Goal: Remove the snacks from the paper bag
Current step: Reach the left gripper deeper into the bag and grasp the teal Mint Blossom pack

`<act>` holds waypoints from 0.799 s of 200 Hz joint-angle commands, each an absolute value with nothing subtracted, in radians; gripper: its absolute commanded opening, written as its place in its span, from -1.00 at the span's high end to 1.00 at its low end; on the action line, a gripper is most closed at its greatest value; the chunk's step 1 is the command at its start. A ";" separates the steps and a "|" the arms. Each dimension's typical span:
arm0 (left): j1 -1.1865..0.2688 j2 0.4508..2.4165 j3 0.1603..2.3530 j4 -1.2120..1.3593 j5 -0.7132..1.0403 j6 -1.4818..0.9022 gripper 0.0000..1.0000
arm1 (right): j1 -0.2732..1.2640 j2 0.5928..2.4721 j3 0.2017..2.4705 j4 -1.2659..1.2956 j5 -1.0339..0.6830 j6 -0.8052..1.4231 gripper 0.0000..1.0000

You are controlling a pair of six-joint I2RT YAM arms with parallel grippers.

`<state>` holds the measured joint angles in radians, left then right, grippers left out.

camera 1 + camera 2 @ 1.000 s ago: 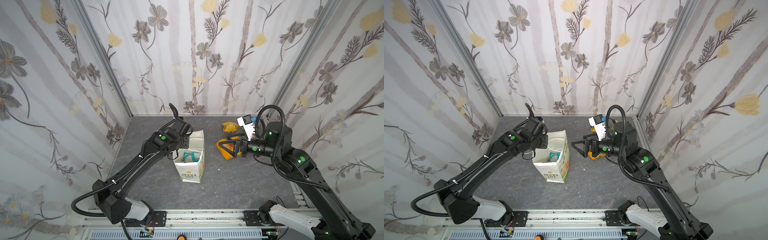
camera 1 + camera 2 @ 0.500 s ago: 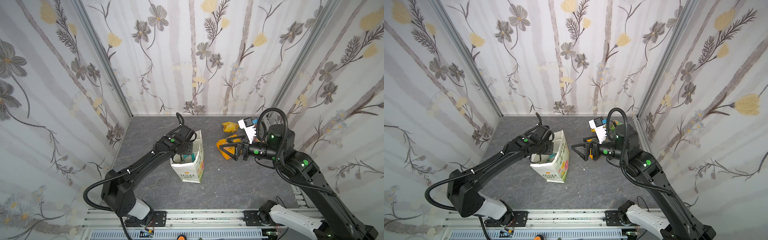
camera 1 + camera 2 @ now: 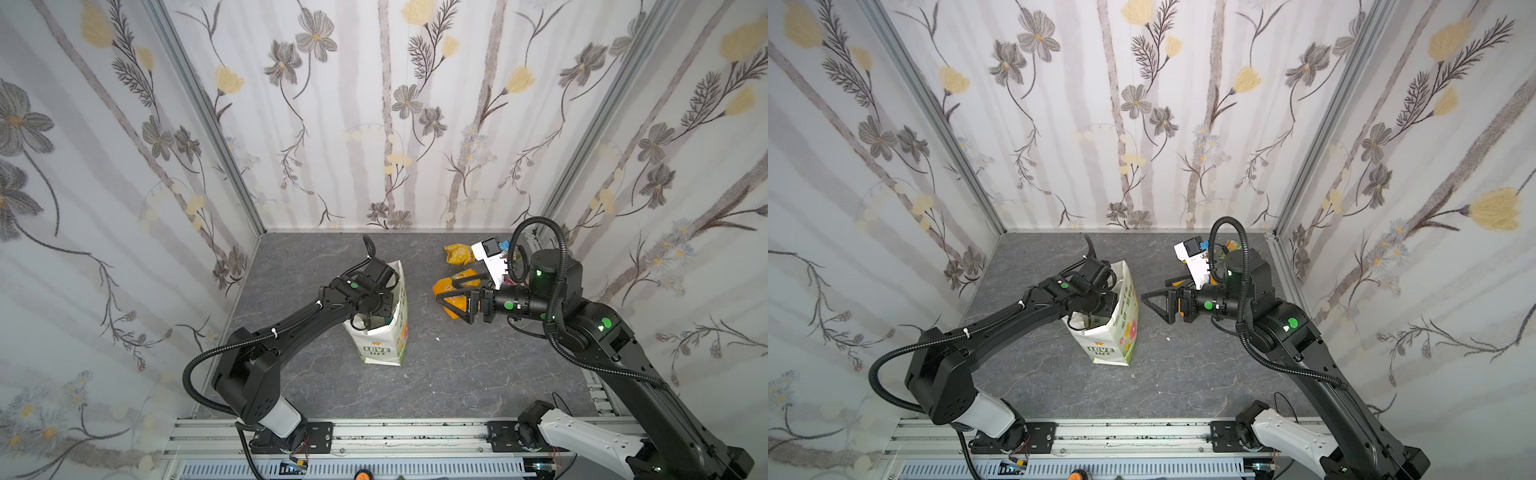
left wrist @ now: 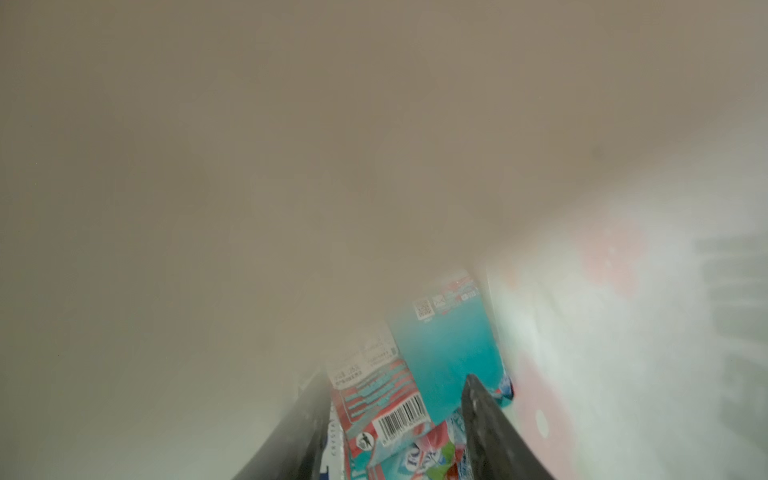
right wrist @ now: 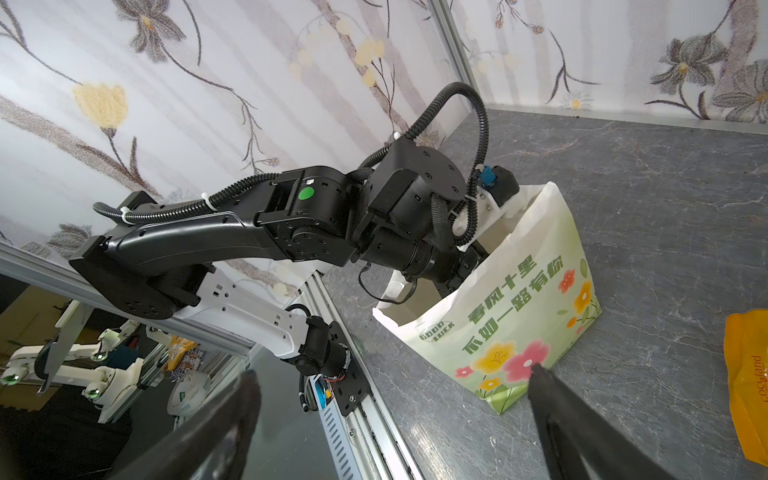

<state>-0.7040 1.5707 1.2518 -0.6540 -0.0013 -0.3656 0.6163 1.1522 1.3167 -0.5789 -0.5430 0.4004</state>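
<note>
Left wrist view: the left gripper is seen deep inside the paper bag, and most of the picture is filled by the bag's blurred inner wall. Its jaws are held apart. A teal packet and a barcoded red-and-teal packet are seen between the fingertips, lower in the bag. Neither is visibly pinched.

In both top views the bag is seen standing upright just to 9 o'clock of the centre of the table. Its open mouth is entered by the left arm from 8 o'clock. At 2 o'clock of the bag an orange-yellow packet is laid flat on the table. A yellow packet is set beyond it, near the back wall.

The right gripper is held raised and aimed at 9 o'clock towards the bag, without touching it. Its jaws are spread wide with nothing between them. The orange-yellow packet is left outside the jaws, close beside them.
</note>
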 commanded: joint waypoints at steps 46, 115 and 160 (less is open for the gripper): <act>-0.775 1.535 1.369 -0.772 0.003 -0.369 -0.14 | 0.618 1.156 1.315 -0.559 -0.544 0.386 -0.99; -0.852 1.489 1.377 -0.848 -0.079 -0.382 -0.12 | 0.618 1.158 1.298 -0.553 -0.540 0.383 -0.99; -0.876 1.424 1.414 -0.870 -0.163 -0.364 -0.09 | 0.618 1.165 1.296 -0.546 -0.546 0.388 -0.99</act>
